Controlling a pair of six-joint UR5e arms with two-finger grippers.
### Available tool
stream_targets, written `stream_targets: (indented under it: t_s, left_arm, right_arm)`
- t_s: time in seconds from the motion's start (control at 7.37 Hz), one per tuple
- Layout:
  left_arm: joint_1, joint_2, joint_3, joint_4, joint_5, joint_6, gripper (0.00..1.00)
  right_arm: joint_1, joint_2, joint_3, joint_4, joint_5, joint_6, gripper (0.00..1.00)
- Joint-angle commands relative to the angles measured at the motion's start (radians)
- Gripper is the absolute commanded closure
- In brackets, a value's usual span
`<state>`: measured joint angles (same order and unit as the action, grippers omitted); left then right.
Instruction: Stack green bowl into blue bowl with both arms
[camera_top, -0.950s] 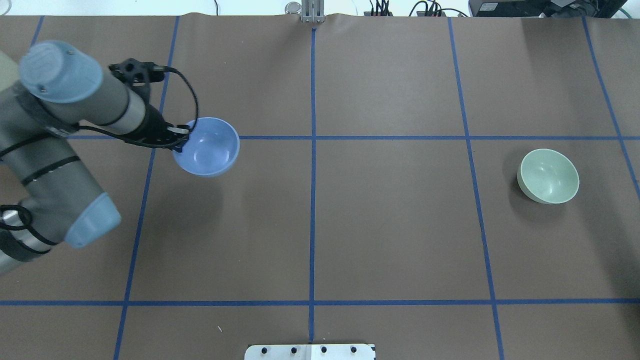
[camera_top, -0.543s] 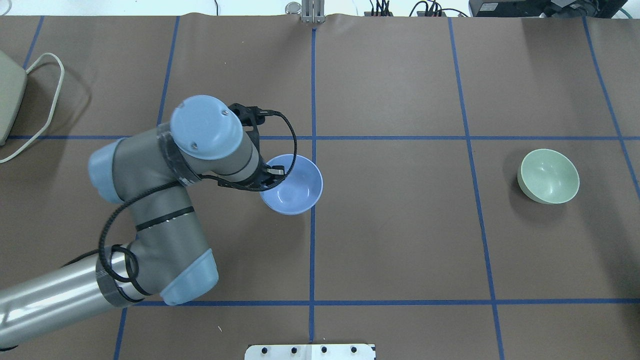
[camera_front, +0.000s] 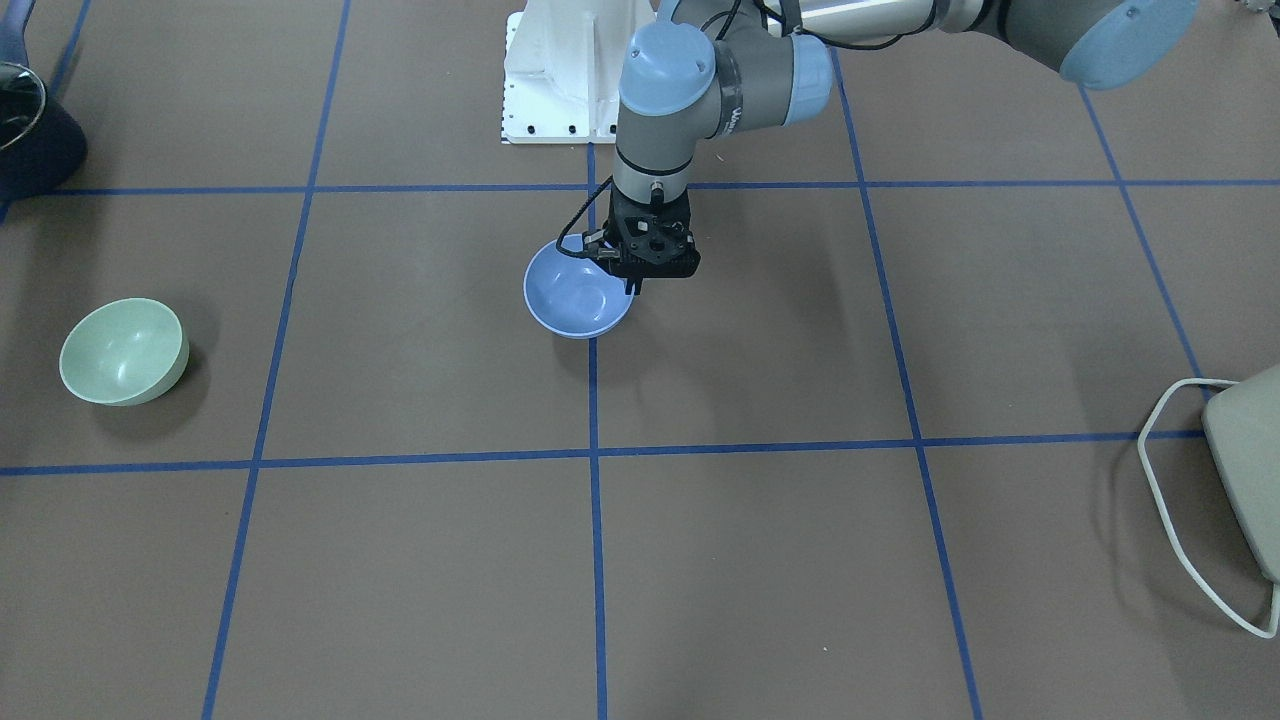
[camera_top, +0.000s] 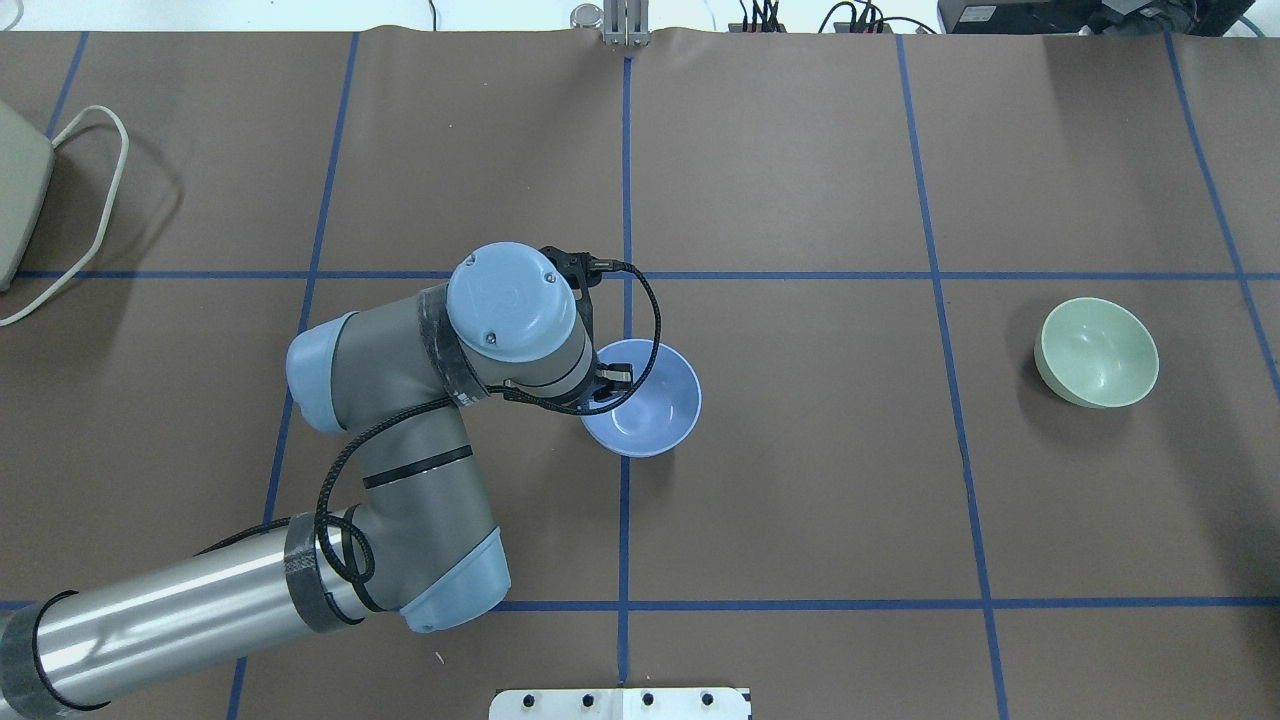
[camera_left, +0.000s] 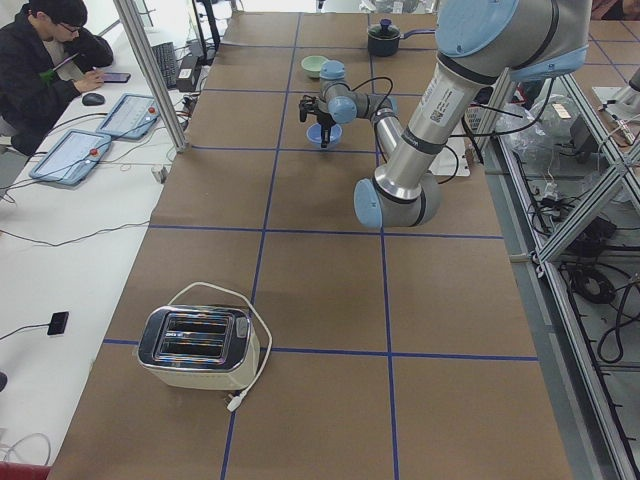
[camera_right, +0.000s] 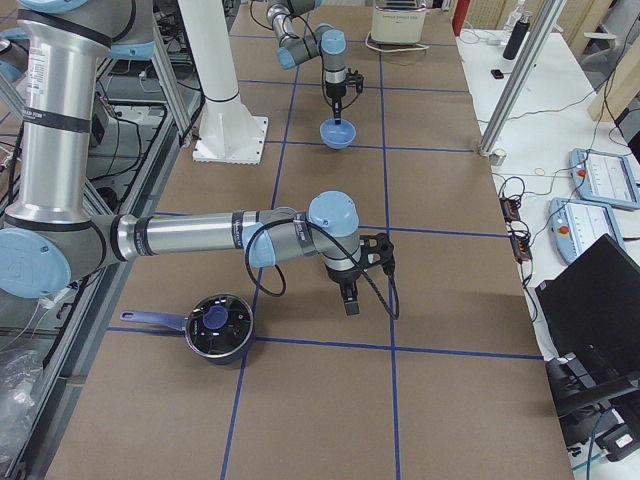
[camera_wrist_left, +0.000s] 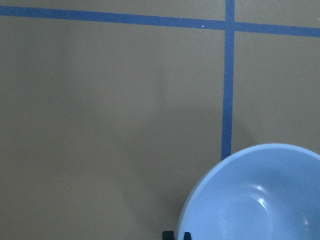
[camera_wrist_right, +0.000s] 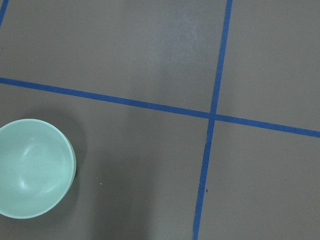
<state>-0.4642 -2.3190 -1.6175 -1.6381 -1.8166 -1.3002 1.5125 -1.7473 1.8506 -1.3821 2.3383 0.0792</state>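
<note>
Smooth glossy plastic: blue bowl & green bowl, light spots inside. Table cover: matt brown paper w/ tape lines. Shiny bare-metal tube on left arm. Mirror-polished metal on toaster.

Brown table with blue tape grid — green bowl, toaster, dark pot, each well apart

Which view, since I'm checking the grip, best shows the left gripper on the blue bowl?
Exterior front-facing: the left gripper shows clear at the rim of the blue bowl. Overhead, the wrist covers most of it; the left wrist view catches only fingertips; side views show it tiny.
</note>
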Motion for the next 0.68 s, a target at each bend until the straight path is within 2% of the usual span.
stream_targets:
  t_s: [0.0,0.54]
  left_arm:
    - [0.001,-0.003,0.030,-0.032,0.000,0.004,1.00]
    - [-0.001,0.000,0.037,-0.034,0.002,0.007,0.99]
  right_arm:
    - [0.000,0.000,-0.001,0.000,-0.001,0.001,0.00]
    - [0.000,0.002,-0.001,0.000,-0.001,0.001,0.00]
